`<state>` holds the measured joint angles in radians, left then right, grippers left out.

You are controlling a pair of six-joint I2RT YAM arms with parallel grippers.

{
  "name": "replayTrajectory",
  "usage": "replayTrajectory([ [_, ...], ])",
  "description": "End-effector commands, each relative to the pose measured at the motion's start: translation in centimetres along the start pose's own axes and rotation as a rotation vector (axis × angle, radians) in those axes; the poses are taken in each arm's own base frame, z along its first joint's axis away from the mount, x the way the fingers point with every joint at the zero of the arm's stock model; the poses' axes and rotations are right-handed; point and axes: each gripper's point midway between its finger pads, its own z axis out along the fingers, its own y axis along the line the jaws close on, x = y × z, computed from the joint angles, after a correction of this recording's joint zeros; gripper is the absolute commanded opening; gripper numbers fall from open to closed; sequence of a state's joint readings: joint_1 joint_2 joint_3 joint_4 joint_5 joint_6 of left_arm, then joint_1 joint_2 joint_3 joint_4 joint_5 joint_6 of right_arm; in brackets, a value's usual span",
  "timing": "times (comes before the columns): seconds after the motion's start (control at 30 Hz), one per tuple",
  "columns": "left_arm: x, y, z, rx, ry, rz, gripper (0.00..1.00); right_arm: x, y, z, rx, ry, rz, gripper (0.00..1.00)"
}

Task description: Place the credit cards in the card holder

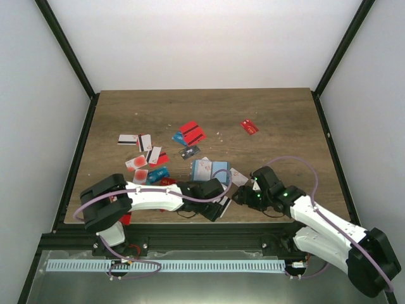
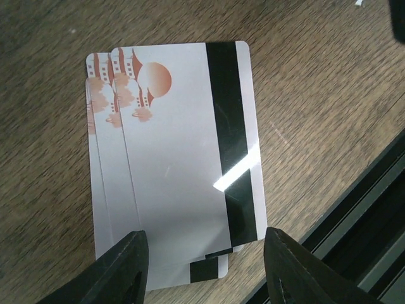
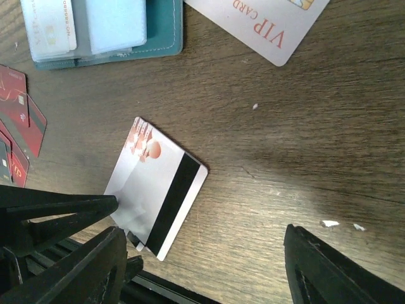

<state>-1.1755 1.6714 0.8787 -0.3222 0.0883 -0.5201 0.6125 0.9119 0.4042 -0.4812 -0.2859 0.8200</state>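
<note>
A small stack of white credit cards [image 2: 171,158] with black stripes and orange marks lies on the wood near the table's front edge, also visible as the stack [image 3: 158,187] in the right wrist view. My left gripper [image 2: 205,266] is open, its fingers [image 2: 126,269] low over the stack's near end, one finger above the cards and the other beside them. My right gripper [image 3: 202,272] is open just right of the stack, holding nothing. The teal card holder [image 1: 211,170] lies open behind them, its light blue pockets up; the right wrist view shows its edge [image 3: 166,31].
A white VIP card [image 3: 266,22] lies right of the holder. Red cards [image 3: 16,126] and several more cards [image 1: 144,152] are scattered left and behind, with red ones [image 1: 191,133] mid-table and a lone red card [image 1: 249,126] farther right. The black table rail [image 2: 354,209] runs beside the stack.
</note>
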Motion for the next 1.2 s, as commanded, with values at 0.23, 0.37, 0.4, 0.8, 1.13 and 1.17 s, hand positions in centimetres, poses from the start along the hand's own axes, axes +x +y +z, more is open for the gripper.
replayTrajectory([
  [0.23,-2.1,1.1,0.3,-0.174,-0.039,0.039,0.51,1.1,-0.9,-0.3,0.02,0.019,0.011,0.7],
  [0.37,-2.7,0.8,0.1,-0.171,-0.052,0.062,0.51,1.4,-1.3,0.0,0.02,0.022,0.04,0.7],
  [0.4,-2.7,0.6,0.2,-0.164,-0.051,0.068,0.51,1.5,-1.4,0.1,0.02,0.023,0.047,0.7],
  [0.8,-2.8,-1.3,2.5,-0.073,-0.001,0.121,0.51,1.3,-1.6,-0.7,0.037,0.001,0.062,0.7],
  [1.13,-2.7,-4.0,2.9,0.035,0.001,0.169,0.51,2.2,-2.3,-1.4,0.059,0.017,0.115,0.71],
  [1.17,-2.7,-4.3,3.0,0.038,0.002,0.179,0.51,2.5,-2.5,-1.4,0.059,0.022,0.128,0.71],
])
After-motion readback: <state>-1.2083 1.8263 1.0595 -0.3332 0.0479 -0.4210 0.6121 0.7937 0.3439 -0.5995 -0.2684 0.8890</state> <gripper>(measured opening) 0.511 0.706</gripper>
